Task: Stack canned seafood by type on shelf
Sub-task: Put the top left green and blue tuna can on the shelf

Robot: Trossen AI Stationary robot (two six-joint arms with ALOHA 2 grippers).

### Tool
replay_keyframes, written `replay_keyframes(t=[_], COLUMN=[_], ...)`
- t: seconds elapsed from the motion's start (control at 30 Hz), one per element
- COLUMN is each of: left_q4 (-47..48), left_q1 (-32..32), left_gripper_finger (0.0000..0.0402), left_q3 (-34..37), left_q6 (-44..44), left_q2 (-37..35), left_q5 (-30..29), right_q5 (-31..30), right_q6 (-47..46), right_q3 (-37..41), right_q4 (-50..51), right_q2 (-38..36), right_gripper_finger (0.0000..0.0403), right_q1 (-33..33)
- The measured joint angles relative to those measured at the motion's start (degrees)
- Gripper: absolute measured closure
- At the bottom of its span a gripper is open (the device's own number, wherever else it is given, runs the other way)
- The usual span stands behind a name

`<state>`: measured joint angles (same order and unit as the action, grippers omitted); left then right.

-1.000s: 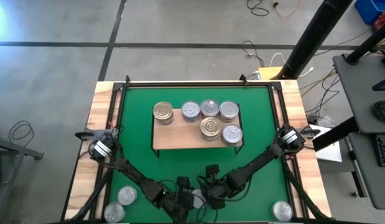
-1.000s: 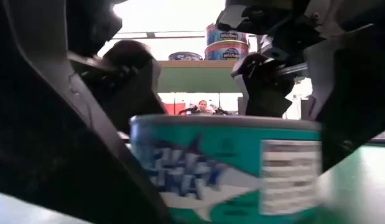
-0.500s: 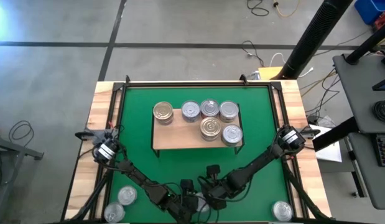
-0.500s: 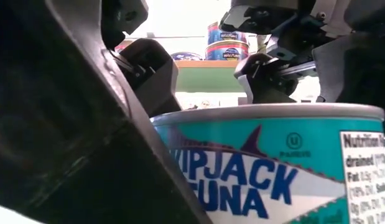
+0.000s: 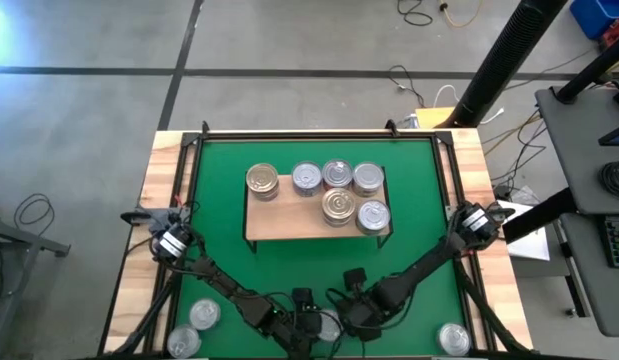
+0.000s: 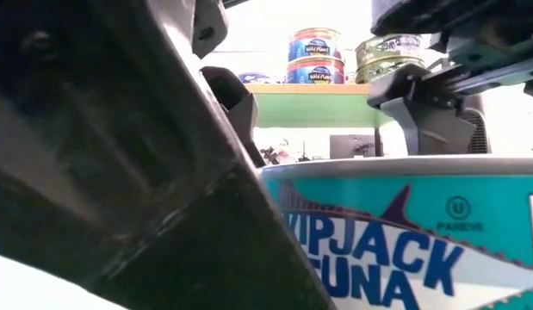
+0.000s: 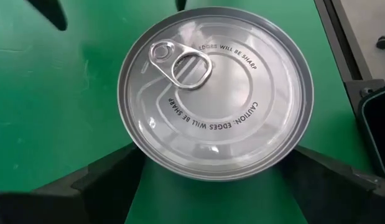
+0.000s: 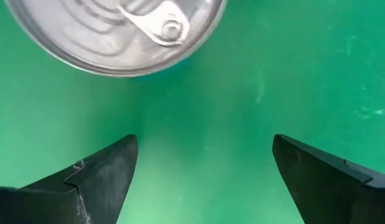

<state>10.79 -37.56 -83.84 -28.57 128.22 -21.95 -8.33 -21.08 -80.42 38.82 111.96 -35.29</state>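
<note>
Now the left hand (image 7: 208, 186), fingers spread, has closed in around a silver tin (image 7: 216, 93) at bottom centre of the high view, not yet clamped; the right hand (image 8: 201, 180), released, backs away. More than six tins sit on the shelf (image 5: 289, 222).

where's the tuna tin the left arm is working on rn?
High view: the skipjack tuna tin sits on the green mat at the near-centre edge, between the left gripper fingers, which are open around it; the right gripper is open just beside.
</note>
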Motion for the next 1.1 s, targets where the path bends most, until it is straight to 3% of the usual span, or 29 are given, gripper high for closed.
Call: replay_keyframes(t=[0.13,0.47,0.73,0.93,1.1], left_q4=[0.38,-1.45,-5.22,-6.13,-5.82], left_q1=[0.07,0.31,-0.15,-0.35,-0.53], left_gripper_finger=[0.0047,0.0040,0.0039,0.0039,0.0039], left_q3=[0.05,0.25,0.50,0.49,0.49], left_q6=[-1.63,4.90,6.66,10.96,4.69], left_q2=[0.00,0.00,0.33,0.35,0.28], left_q5=[0.57,-1.38,-9.82,-10.53,-7.93], right_q5=[-0.67,-16.19,-15.03,-15.24,-15.29], right_q6=[-3.64,-2.94,-0.51,-0.50,-0.61], right_q3=[0.06,0.68,0.57,0.46,0.46], right_q4=[-1.35,-11.32,-12.98,-13.10,-13.22], right_q2=[0.28,1.62,4.55,4.74,4.81], right_gripper_finger=[0.0039,0.0039,0.0039,0.0039,0.0039], right_q1=[-3.01,-4.31,-3.45,-3.30,-3.28])
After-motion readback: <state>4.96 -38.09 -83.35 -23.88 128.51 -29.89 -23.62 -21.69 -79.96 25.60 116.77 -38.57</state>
